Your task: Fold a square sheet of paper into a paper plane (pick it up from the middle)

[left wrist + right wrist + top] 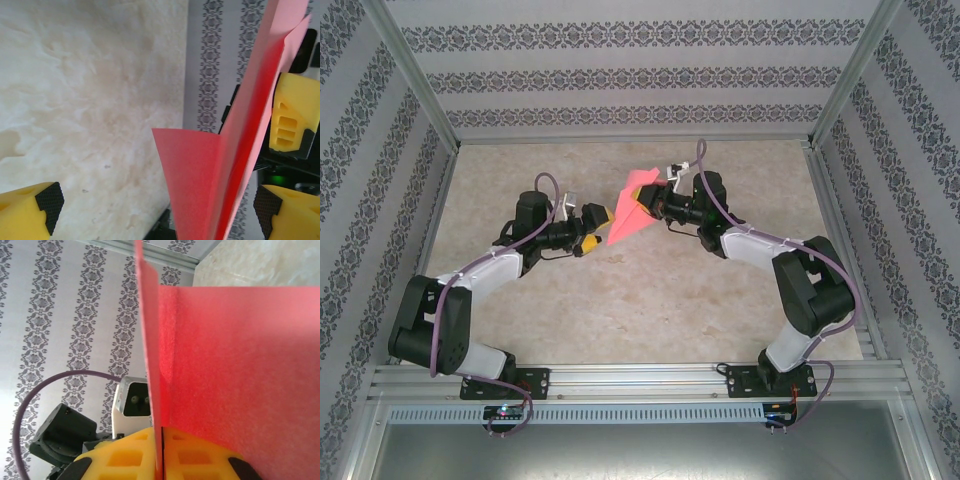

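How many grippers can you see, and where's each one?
2: left gripper, open, mid-table just left of the folded pink paper; right gripper shut on that paper from its right.

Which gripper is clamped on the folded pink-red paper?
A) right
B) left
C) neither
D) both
A: the right gripper is pressed shut on the edge of the folded paper, while the left gripper stands wide open.
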### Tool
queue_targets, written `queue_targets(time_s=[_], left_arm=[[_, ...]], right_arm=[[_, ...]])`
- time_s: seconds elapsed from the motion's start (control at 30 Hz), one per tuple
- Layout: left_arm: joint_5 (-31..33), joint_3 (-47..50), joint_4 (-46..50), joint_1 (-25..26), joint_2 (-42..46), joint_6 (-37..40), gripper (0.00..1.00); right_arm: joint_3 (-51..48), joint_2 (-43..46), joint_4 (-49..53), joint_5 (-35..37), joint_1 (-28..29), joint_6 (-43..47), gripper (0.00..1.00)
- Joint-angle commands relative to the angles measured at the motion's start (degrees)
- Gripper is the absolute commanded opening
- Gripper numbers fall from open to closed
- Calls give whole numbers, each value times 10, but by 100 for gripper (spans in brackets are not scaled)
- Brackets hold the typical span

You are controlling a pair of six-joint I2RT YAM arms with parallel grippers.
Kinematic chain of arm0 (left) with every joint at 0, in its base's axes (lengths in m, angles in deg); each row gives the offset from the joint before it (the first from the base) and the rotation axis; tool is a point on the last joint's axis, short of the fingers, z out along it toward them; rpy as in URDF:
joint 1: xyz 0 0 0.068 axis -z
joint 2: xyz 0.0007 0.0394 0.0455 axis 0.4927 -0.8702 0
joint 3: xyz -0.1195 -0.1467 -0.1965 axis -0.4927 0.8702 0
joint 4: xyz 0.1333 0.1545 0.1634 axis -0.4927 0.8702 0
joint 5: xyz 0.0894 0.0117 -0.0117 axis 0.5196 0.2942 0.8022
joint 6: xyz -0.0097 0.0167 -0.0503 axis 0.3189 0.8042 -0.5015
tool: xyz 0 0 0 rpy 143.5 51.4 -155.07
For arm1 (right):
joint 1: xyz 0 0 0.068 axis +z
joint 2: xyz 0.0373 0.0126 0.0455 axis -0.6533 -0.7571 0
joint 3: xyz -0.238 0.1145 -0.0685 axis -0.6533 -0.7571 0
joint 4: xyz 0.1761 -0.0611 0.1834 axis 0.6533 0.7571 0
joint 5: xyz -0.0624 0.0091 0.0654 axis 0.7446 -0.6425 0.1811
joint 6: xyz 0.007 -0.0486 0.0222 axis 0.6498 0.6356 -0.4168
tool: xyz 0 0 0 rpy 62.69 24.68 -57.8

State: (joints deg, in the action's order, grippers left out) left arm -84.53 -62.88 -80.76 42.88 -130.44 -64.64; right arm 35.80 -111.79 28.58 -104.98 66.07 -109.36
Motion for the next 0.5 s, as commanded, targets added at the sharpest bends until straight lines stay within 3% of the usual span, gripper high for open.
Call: queue_targets(time_s=[0.0, 0.2, 0.47], left_arm=[[-37, 11, -125, -3, 0, -78, 100], [-48, 21, -246, 3, -25, -185, 100], [-42, 16, -277, 8, -32, -225, 96]], right_arm=[[14, -22, -75, -31, 5, -47, 10], [17, -53, -124, -35, 12, -91, 10], [20, -67, -126, -31, 19, -96, 11]])
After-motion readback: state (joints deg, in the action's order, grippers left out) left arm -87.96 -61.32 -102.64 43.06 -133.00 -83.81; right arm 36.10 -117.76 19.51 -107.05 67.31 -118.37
